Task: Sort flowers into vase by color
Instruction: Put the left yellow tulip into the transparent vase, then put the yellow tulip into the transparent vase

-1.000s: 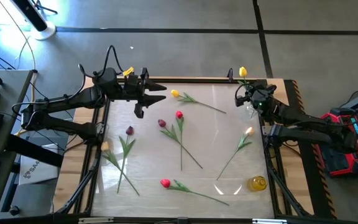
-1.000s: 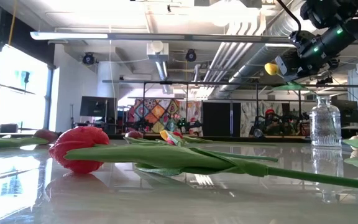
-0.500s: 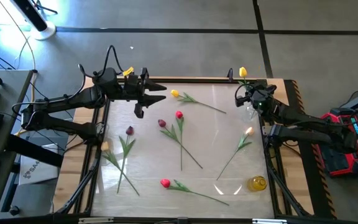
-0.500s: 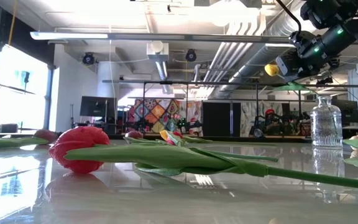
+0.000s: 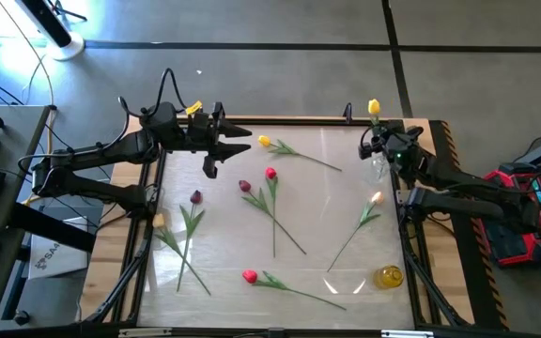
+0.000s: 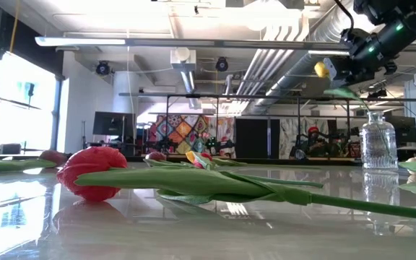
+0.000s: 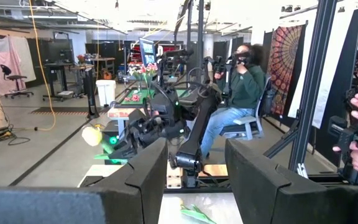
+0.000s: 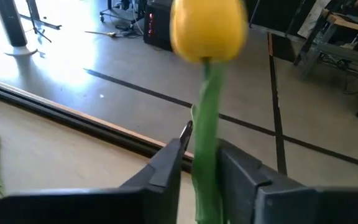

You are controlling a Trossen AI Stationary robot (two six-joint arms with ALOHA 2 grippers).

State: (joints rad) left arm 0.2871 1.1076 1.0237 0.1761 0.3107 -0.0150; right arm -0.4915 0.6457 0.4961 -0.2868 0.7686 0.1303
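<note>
Right gripper [image 5: 379, 143] hangs above the table's [image 5: 317, 211] two-o'clock corner, opening around the stem of a yellow tulip [image 5: 374, 107] — the wrist view shows both fingers [image 8: 164, 163] parted around the green stem just below the head. That tulip is raised off the table, its head toward the far edge. Directly under the gripper stands a clear glass vase [image 6: 378, 142]; in the low view the gripper and its flower sit just above the vase's neck. An amber vase [image 5: 389, 276] stands at the four-o'clock corner.

Left gripper [image 5: 228, 143] waits over the ten-o'clock edge with its fingers spread apart, holding nothing.

Six flowers lie flat on the table: a second yellow one [image 5: 264, 142] at twelve, a red one [image 5: 270, 174] and a maroon one [image 5: 244, 186] near the middle — another maroon [image 5: 195, 197] at nine, a peach one [image 5: 376, 198] at three, and a red one [image 5: 250, 276] at six.
</note>
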